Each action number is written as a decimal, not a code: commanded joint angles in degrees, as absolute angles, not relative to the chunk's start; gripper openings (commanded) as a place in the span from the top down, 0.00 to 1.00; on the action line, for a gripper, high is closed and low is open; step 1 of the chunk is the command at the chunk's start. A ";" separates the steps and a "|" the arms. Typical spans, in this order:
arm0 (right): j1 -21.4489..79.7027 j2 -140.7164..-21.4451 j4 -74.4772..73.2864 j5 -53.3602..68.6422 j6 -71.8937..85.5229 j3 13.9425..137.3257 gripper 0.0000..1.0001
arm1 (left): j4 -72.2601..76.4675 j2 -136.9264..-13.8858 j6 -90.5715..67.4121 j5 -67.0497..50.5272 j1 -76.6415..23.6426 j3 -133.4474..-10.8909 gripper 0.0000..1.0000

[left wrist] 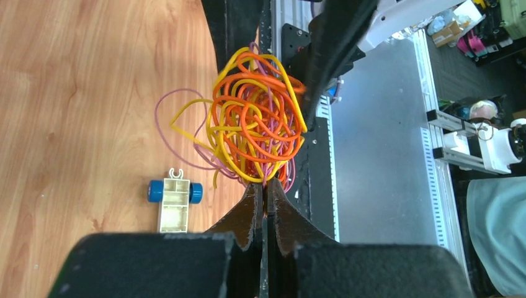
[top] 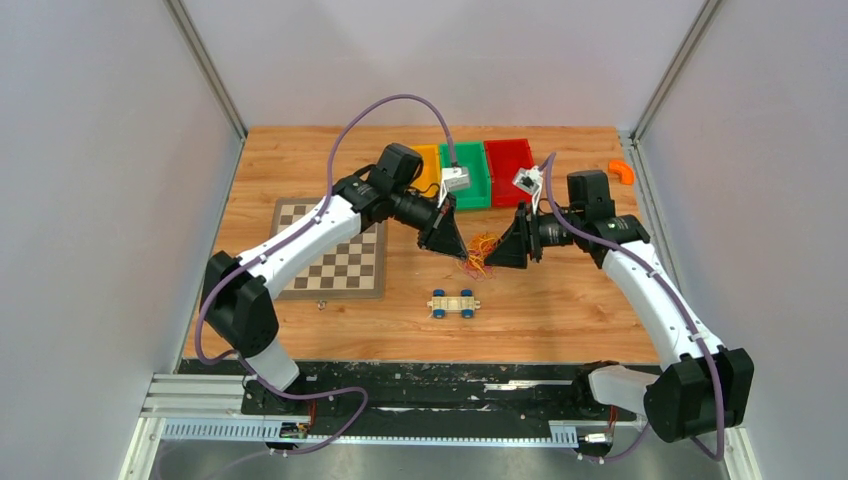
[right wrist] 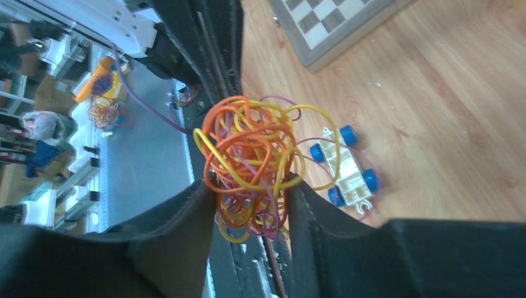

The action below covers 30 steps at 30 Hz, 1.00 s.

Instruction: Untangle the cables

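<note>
Yellow, orange, red and pale purple thin cables (top: 481, 252) are bunched into one tight knot of loops, held up over the bare wood of the desk (top: 560, 300) in the middle of the overhead view, between the two arms. In the left wrist view the knot (left wrist: 254, 124) fills the centre of the frame, with one loose purple loop and a yellow strand reaching out toward the left. The left fingers (left wrist: 248, 211) are clenched together at the bottom centre of that view, with strands from the lower end of the knot pinched at their tips; overhead they (top: 445, 235) meet the knot from its left. The right fingers (top: 512, 245) meet it from its right. In the right wrist view they (right wrist: 186, 230) stand apart on either side of the knot (right wrist: 251, 161), and strands touch both inner faces; I cannot tell whether they press it firmly. A small toy car (top: 454, 304) with blue wheels lies on the desk just below the knot in the overhead view, apart from it. A chessboard (top: 335, 250) lies at centre left. A yellow bin (top: 428, 165), a green bin (top: 470, 175) and a red bin (top: 508, 170) stand in a row along the upper centre. A small orange curved piece (top: 621, 171) sits at the upper right edge.
</note>
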<state>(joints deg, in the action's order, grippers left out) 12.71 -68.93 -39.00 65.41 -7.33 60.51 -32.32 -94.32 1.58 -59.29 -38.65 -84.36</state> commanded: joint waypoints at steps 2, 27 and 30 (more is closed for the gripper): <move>11.99 -67.00 -35.79 53.24 -7.03 62.85 0.88 | -32.02 -89.93 2.41 -57.72 -38.02 -82.95 1.00; -6.68 -59.27 -37.07 70.14 -18.15 62.60 1.00 | -29.97 -70.59 11.49 -41.27 -31.71 -71.44 0.03; -4.32 -59.15 -37.22 71.98 -20.48 61.53 1.00 | -24.46 -74.88 8.80 -40.69 -35.24 -75.24 0.00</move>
